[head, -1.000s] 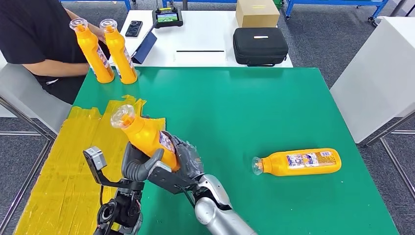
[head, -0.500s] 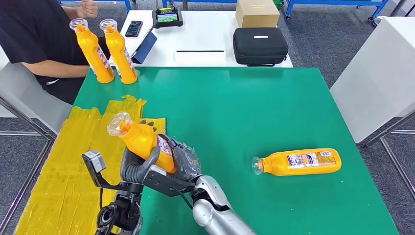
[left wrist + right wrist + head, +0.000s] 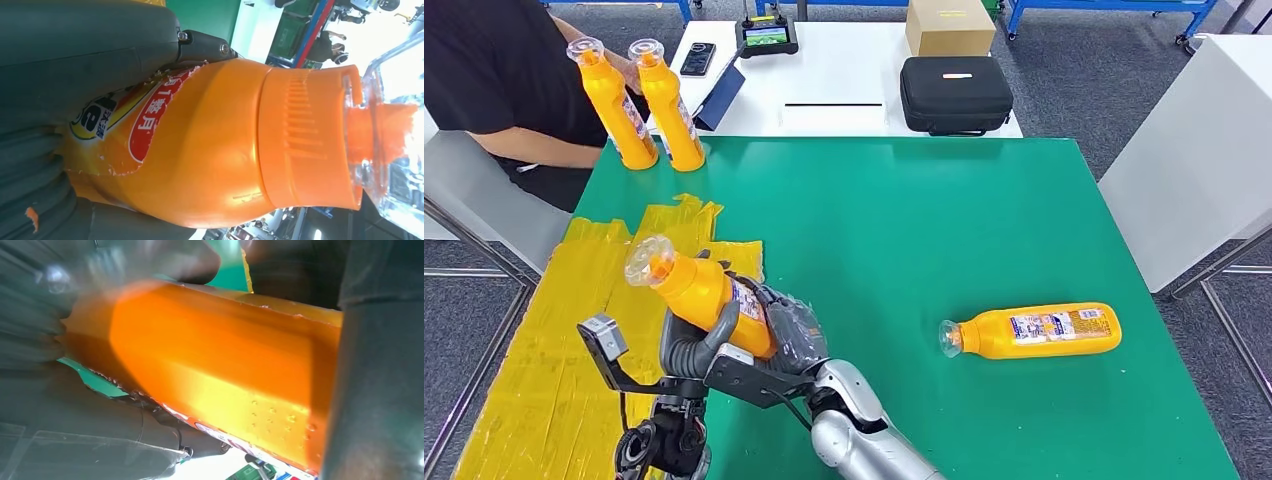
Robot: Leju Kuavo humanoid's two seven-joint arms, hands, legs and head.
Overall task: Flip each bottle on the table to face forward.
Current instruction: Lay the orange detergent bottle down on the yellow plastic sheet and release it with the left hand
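Orange plastic is what both hands hold: the held bottle [image 3: 699, 293] sits above the table's near left corner, over the yellow taped patch [image 3: 554, 340], gripped by the left hand [image 3: 699, 345] with its thumb curled across the body and by the right hand [image 3: 784, 335] with its fingers wrapped around the lower part. Over the last second its clear cap has swung further left and lower, so the bottle now leans more steeply toward the table's left edge, which suggests the turn is under way but not finished. Two upright bottles [image 3: 646, 105] stand at the far left corner, and a lying bottle [image 3: 1034, 332] waits near the right edge, well apart.
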